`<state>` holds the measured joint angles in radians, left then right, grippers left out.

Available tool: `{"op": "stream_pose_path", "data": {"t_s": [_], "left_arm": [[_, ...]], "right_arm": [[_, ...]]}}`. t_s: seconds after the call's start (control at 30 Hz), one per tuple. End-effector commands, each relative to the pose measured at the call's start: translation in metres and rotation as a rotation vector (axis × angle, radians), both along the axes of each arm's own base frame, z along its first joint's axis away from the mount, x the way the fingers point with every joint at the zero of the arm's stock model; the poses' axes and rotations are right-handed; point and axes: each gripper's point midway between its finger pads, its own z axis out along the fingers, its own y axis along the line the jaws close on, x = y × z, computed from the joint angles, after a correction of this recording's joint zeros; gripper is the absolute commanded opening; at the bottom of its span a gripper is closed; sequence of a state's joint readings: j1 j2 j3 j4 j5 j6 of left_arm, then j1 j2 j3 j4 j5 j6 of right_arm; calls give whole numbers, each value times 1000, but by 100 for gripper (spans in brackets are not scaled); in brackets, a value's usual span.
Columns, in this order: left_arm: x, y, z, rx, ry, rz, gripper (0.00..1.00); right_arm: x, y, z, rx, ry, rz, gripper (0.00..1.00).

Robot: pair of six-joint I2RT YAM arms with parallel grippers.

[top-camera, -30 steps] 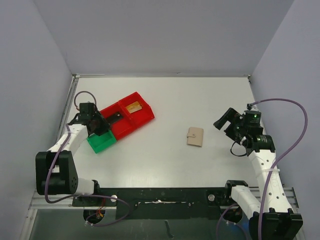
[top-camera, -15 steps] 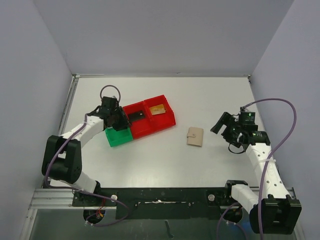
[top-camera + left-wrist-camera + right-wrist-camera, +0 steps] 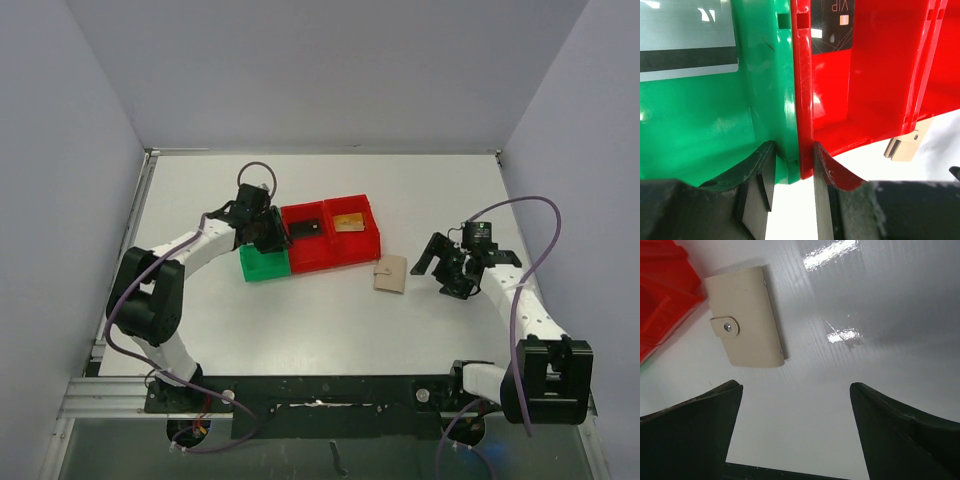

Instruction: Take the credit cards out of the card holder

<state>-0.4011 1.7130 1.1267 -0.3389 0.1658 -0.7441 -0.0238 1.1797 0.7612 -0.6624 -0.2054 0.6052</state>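
Card holder (image 3: 745, 322): closed, tab snapped. Lies flat on the desk, right of centre and about midway between near and far edges, one corner just beside the bins (image 3: 330, 258); cannot tell whether touching.

Silver card (image 3: 687, 45) in the green compartment, black card (image 3: 308, 229) in the middle red one, gold card (image 3: 348, 222) in the right red one. Most of it left of centre, nearer the far edge.

Left gripper (image 3: 792, 150): clenched across the joined green and red walls, one finger on each side.

Right gripper (image 3: 795, 387): released, fingers wide apart, low over bare desk toward the right edge, near the holder and clear of it.
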Motion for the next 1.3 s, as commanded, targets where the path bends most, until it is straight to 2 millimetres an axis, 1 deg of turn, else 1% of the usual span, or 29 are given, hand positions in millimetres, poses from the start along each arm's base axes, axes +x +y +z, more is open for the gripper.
{"op": "stream_pose_path", "data": {"t_s": [0.0,0.1,0.23,0.27,0.37,0.43,0.5,0.53,0.57,0.6,0.63,0.77,0.8,0.87,0.9,0.93,1.03,1.07,1.1,1.13,1.17,1.2,1.23,1.27], "left_arm": [[0,-21,3,-46,12,-40,28],[2,-18,9,-30,1,-32,36],[3,-12,26,0,-28,-47,46],[3,-10,30,8,-36,-48,48],[1,-7,44,15,-62,-57,53],[-2,-4,51,16,-73,-66,54],[-6,-1,60,15,-90,-77,54],[-9,1,64,15,-98,-79,55],[-10,3,67,11,-110,-75,55],[-11,4,70,2,-127,-68,55],[-14,5,70,-12,-134,-59,55],[-22,5,82,-80,-187,-38,55],[-24,4,86,-102,-203,-36,55],[-31,-2,93,-162,-228,-49,56],[-35,-5,96,-190,-238,-54,56],[-40,-8,98,-216,-243,-60,55],[-54,-13,99,-252,-255,-80,56],[-58,-14,99,-254,-257,-86,56],[-62,-16,101,-259,-263,-96,56],[-67,-18,100,-260,-263,-106,56],[-71,-21,101,-261,-270,-115,56],[-75,-24,100,-259,-274,-120,56],[-80,-29,101,-259,-279,-130,56],[-84,-34,102,-254,-284,-139,56]], "right_arm": [[20,13,-1,40,-54,50,91],[29,25,-6,79,-52,74,88],[41,36,-15,83,-38,111,84],[44,38,-20,86,-25,119,83],[49,49,-31,85,11,166,76],[49,48,-43,35,52,174,67],[42,43,-55,-30,100,170,57],[39,41,-60,-54,114,168,48],[36,38,-64,-75,124,165,33],[31,37,-68,-89,136,162,23],[25,39,-72,-89,142,166,21],[-5,56,-80,-80,151,202,20],[-16,60,-83,-90,158,211,20],[-34,69,-83,-78,155,227,20],[-41,73,-79,-64,140,226,20],[-50,75,-81,-55,147,226,20],[-67,80,-73,-23,113,216,22],[-70,82,-67,-5,88,221,23],[-72,87,-61,22,55,237,25],[-75,93,-54,63,23,264,30],[-74,104,-43,123,-40,317,41],[-76,111,-34,163,-83,369,49],[-75,108,-26,157,-112,382,56],[-71,101,-19,127,-125,360,63]]}}
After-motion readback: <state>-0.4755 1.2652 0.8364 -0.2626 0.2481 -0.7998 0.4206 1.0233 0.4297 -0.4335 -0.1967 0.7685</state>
